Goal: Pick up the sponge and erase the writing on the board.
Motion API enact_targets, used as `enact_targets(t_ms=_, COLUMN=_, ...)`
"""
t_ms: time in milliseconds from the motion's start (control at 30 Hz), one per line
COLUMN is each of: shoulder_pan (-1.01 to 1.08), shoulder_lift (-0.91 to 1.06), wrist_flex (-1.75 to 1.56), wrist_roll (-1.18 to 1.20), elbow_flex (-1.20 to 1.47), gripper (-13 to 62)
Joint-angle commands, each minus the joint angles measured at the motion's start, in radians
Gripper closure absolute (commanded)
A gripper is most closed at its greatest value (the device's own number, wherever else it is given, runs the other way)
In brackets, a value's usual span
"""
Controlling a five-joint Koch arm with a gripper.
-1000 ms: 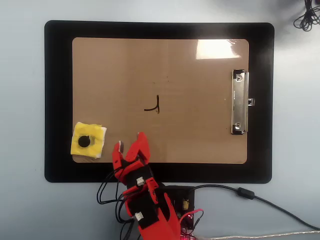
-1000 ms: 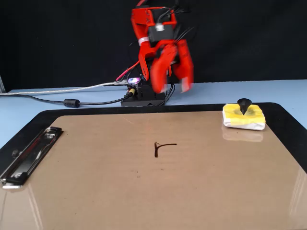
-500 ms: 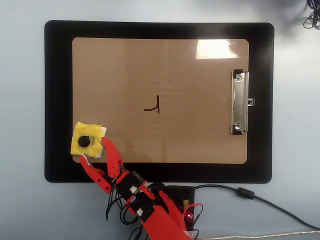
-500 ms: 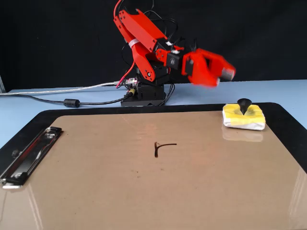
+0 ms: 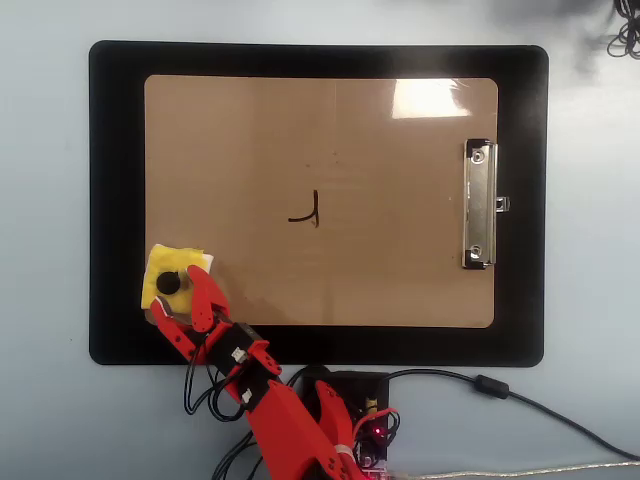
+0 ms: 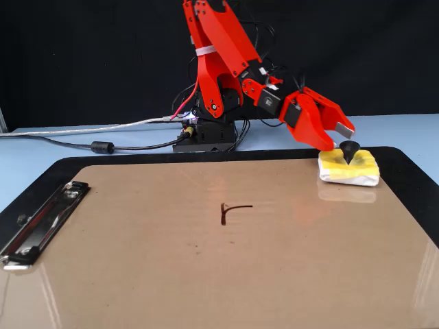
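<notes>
The yellow sponge (image 5: 178, 266) with its black knob (image 5: 168, 284) lies at the lower left corner of the light-brown board (image 5: 320, 130) in the overhead view, partly over the board's edge. In the fixed view the sponge (image 6: 350, 170) sits at the board's (image 6: 206, 274) far right side. My red gripper (image 5: 176, 293) is open, low over the sponge, with its jaws on either side of the knob (image 6: 350, 148). In the fixed view the gripper (image 6: 341, 140) tilts down onto the sponge. The small dark writing (image 5: 306, 212) is near the board's middle (image 6: 233, 209), well apart from the sponge.
The board lies on a larger black mat (image 5: 115, 200). A silver clip (image 5: 479, 205) is on the board's right short side in the overhead view, at the left in the fixed view (image 6: 41, 223). The arm's base (image 6: 209, 133) and cables (image 6: 103, 146) are beyond the mat.
</notes>
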Motion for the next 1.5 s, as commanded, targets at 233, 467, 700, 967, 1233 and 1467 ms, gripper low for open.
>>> enact_targets(t_ms=233, shoulder_pan=-0.009, shoulder_lift=-0.196, wrist_flex=-0.179, wrist_roll=0.002, elbow_flex=-0.104, gripper=17.3)
enact_targets(t_ms=467, shoulder_pan=-0.009, shoulder_lift=-0.244, wrist_flex=-0.183, wrist_roll=0.002, elbow_flex=-0.110, gripper=20.7)
enact_targets(t_ms=700, shoulder_pan=0.003, shoulder_lift=-0.270, wrist_flex=-0.196, wrist_roll=0.002, elbow_flex=-0.120, gripper=49.7)
enact_targets(t_ms=967, shoulder_pan=0.044, shoulder_lift=-0.268, wrist_flex=-0.195, wrist_roll=-0.003, elbow_flex=-0.147, gripper=57.3)
enact_targets(t_ms=1233, shoulder_pan=0.098, shoulder_lift=-0.114, wrist_flex=0.095, wrist_roll=-0.101, elbow_flex=-0.293, gripper=57.3)
enact_targets(t_ms=1467, shoulder_pan=0.416, shoulder_lift=0.437, wrist_flex=1.095, wrist_roll=-0.170, elbow_flex=-0.400, gripper=57.3)
